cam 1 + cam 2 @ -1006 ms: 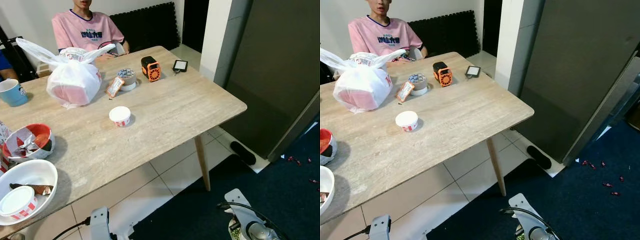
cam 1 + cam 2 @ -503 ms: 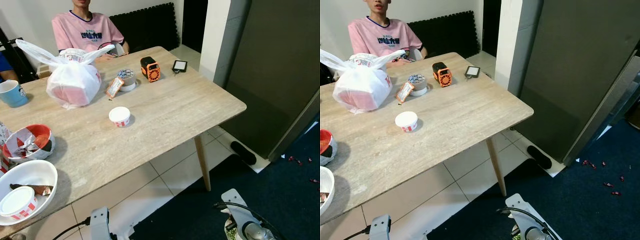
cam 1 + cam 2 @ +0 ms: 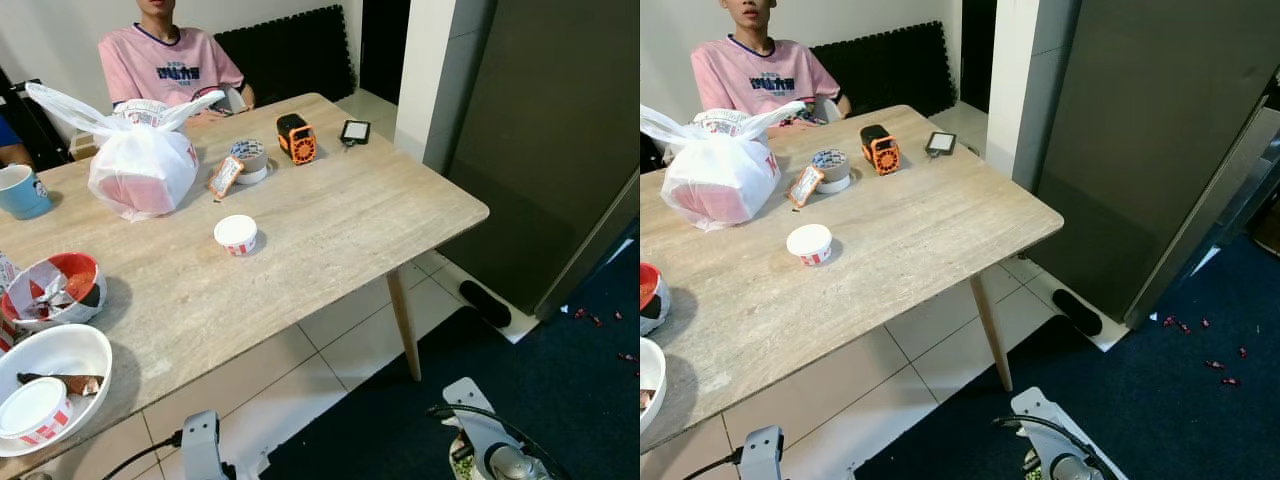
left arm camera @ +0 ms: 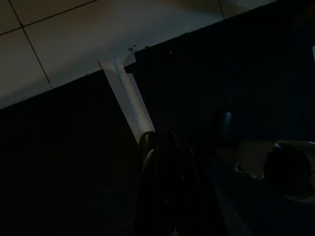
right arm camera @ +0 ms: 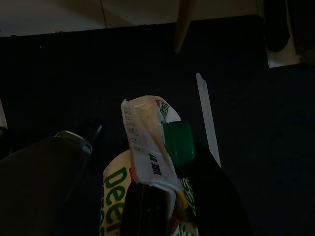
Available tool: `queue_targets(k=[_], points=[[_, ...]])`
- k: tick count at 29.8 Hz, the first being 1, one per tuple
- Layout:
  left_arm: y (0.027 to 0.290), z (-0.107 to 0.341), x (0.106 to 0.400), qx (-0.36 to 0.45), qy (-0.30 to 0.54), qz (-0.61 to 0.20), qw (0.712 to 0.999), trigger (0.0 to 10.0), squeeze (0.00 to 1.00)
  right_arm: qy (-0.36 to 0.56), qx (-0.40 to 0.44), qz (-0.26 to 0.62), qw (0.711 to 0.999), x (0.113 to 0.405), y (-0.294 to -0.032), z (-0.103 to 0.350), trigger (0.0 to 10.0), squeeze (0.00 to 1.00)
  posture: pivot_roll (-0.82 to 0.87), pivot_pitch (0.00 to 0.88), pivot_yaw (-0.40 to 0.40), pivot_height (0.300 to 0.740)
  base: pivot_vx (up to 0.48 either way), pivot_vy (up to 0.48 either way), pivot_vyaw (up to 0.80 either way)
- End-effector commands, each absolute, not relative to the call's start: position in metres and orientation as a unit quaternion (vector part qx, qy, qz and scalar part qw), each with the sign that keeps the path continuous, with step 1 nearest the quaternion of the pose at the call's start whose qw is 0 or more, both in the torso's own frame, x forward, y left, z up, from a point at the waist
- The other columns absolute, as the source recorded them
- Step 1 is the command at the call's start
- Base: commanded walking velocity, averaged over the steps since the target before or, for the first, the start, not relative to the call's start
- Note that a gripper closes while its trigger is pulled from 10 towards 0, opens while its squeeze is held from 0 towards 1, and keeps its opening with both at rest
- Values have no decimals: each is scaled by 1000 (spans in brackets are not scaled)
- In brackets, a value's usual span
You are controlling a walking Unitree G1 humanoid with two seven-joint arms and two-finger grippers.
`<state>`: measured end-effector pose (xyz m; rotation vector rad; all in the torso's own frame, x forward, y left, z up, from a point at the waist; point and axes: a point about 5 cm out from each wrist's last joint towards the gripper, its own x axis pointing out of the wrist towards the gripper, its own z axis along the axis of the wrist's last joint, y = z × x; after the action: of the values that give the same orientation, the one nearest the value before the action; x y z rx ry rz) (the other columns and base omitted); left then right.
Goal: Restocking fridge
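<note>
Green-capped white packet (image 5: 152, 162) clamped in jaws — dark carpet (image 5: 74, 83).

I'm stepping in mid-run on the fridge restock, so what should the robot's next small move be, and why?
Probably turn right and step toward the dark fridge. The right gripper is shut on a carton with a green cap, held low over the dark blue carpet, and the fridge door looks closed. The left gripper hangs low and dark, maybe free for the door.

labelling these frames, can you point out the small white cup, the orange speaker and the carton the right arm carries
small white cup (image 3: 237, 233), left eye view, on its lid
orange speaker (image 3: 298, 139), left eye view, on its front
carton (image 5: 147, 142), right wrist view, on its folded top
</note>
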<state>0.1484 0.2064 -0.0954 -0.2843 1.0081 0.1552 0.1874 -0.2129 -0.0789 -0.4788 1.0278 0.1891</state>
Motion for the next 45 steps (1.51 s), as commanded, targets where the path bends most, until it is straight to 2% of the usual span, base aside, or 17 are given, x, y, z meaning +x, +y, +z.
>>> queue_targets(k=[1,45], points=[[206,-96,147,-134,487,75,860,10000,0,487,-217,89,841,186,-211,-80,10000,0,-21,0,20,740,0,0,0],[206,-99,140,-140,491,81,856,10000,0,489,-227,103,836,185,-211,-80,10000,0,-13,0,10,740,0,0,0]])
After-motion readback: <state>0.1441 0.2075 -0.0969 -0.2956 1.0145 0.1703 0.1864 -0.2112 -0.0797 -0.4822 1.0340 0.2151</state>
